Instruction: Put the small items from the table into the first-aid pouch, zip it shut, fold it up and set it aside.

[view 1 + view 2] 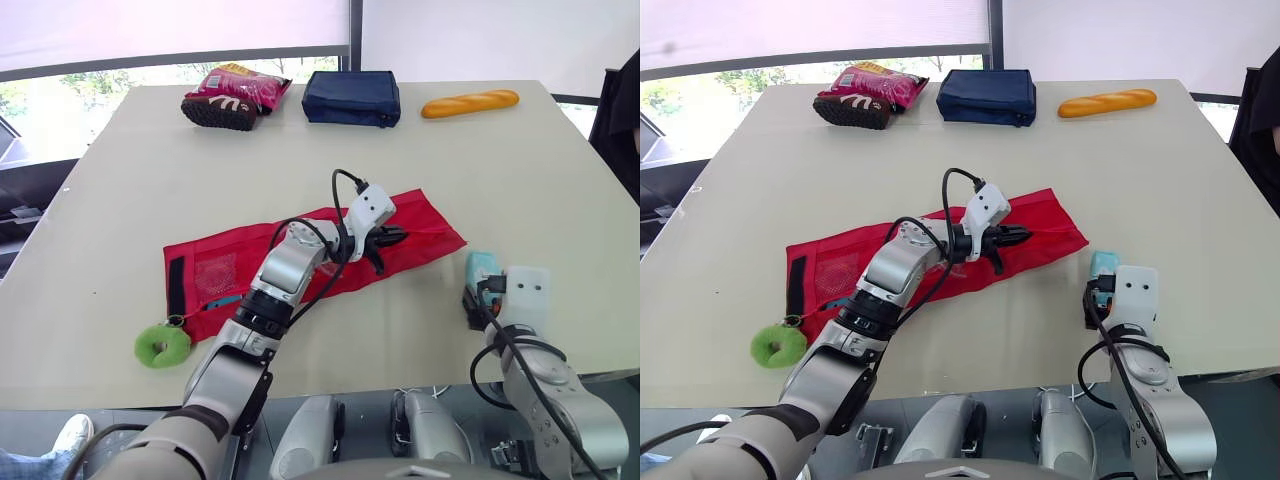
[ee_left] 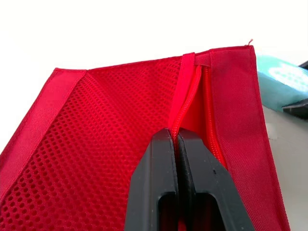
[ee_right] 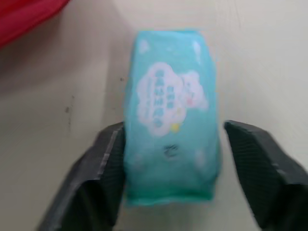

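The red first-aid pouch [image 1: 425, 228] lies unfolded across the middle of the table, its mesh pockets facing up. My left gripper [image 1: 386, 239] rests on its right half, shut on the pouch's zipper [image 2: 190, 103]; the pull itself is hidden by the black fingers [image 2: 159, 168]. A teal tissue pack [image 3: 171, 144] lies on the table just right of the pouch. My right gripper [image 3: 174, 130] is open around the tissue pack [image 1: 480, 267], one finger against its side and the other apart from it.
A green ring toy [image 1: 162, 345] hangs off the pouch's left end by a small metal ring. Along the far edge sit a pink snack bag [image 1: 240, 92], a navy bag [image 1: 352, 97] and a bread loaf [image 1: 470, 103]. A person's dark sleeve [image 1: 620, 110] shows at right.
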{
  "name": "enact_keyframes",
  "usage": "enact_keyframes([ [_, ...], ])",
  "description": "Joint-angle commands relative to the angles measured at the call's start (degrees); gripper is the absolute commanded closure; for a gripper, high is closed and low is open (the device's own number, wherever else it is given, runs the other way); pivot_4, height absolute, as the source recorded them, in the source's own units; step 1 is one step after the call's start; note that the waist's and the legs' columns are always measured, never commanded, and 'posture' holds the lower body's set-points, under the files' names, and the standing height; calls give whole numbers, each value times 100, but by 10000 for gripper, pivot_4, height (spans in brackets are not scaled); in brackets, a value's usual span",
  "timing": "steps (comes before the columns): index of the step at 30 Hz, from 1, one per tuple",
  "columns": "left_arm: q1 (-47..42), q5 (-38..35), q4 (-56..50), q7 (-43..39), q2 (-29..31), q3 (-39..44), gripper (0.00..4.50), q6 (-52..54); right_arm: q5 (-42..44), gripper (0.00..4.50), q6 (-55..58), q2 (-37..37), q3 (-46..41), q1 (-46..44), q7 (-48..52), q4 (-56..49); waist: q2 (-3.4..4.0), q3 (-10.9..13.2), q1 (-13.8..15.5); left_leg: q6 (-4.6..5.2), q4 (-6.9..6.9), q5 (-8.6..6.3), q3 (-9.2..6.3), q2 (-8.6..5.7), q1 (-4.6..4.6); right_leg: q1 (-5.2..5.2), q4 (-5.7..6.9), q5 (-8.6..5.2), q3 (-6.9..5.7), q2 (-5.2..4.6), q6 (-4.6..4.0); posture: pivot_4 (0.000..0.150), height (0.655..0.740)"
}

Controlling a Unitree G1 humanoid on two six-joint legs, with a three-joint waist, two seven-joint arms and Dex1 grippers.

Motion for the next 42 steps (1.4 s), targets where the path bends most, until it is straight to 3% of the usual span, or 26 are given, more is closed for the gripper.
enact_keyframes([
  [1, -12, -59, -144, 21, -4, 78, 45000, -72, -139, 31892, 44, -170, -103, 119, 96, -347, 0, 0, 2, 0, 0, 0, 0, 0, 0, 0, 0, 0, 0, 0, 0, 1500, 7397],
  [3, -1, -64, -164, 11, 7, 76, 45000, -62, -131, 41747, 29, -343, -213, 250, 260, -476, 0, 0, 4, 0, 0, 0, 0, 0, 0, 0, 0, 0, 0, 0, 0, 1500, 7397],
  [5, 2, -73, -171, -10, 16, 73, 45000, -56, -55, 44815, -48, -634, -420, 423, 584, -636, 0, 0, 11, 1, 0, 0, -1, -1, 0, 1, -1, 0, -2, -1, 0, 1500, 7397],
  [8, -14, -87, -156, -115, 39, 34, 45000, -113, 337, 44816, -145, -1192, -989, 555, 1427, -808, 0, 0, 2, 1, 0, -1, 0, -4, 0, 2, -1, 0, -1, -3, 1, 1500, 7397],
  [12, -36, -97, -140, -237, 50, -3, 45000, -179, 1598, 44816, 302, -2177, -2165, 344, 2997, -958, 2, 2, -9, 27, 1, -15, 3, -2, 1, 2, -2, 0, 1, -1, 2, 1500, 7397],
  [16, -43, -81, -107, -282, 43, -18, 45000, -213, 2748, 44816, 950, -2570, -2746, -261, 3619, -1018, 2, 2, -3, 29, -1, -17, -6, 15, 1, 3, -3, -1, -9, 12, -1, 1500, 7397],
  [19, -54, -80, -113, -317, -10, -65, 45000, -217, 3358, 44816, 1404, -2658, -2582, -827, 3640, -1034, 1, 2, 3, 30, -1, -17, -2, 15, 0, 3, -3, -1, -8, 8, -1, 1500, 7397],
  [26, -70, -114, -221, -459, -135, -200, 45000, -271, 3007, 44816, 1624, -2554, -1285, -1741, 2927, -264, 1, 3, 6, 30, 1, -17, 0, 3, -8, 3, -6, 1, -7, -9, 0, 1500, 7397],
  [33, 5, -147, -441, -466, -298, -322, 45000, -250, 2653, 44816, 1566, -2602, -414, -1916, 2717, 322, 1, 3, 11, 11, 1, -6, -4, -3, -10, 1, -5, 1, -7, -21, 0, 1500, 7397],
  [40, 75, -214, -677, -437, -431, -360, 45000, -210, 2225, 44816, 1389, -2304, -341, -1872, 2324, 515, 0, 3, 11, 17, 1, -9, -4, -4, -10, 1, -5, 1, -7, -21, 0, 1500, 7397],
  [42, 164, -233, -829, -511, -437, -497, 45000, -175, 2139, 44816, 1292, -1860, -545, -1964, 2046, 625, 1, 3, 7, 17, 1, -9, -5, -3, -9, 1, -5, 1, -7, -19, 0, 1500, 7397],
])
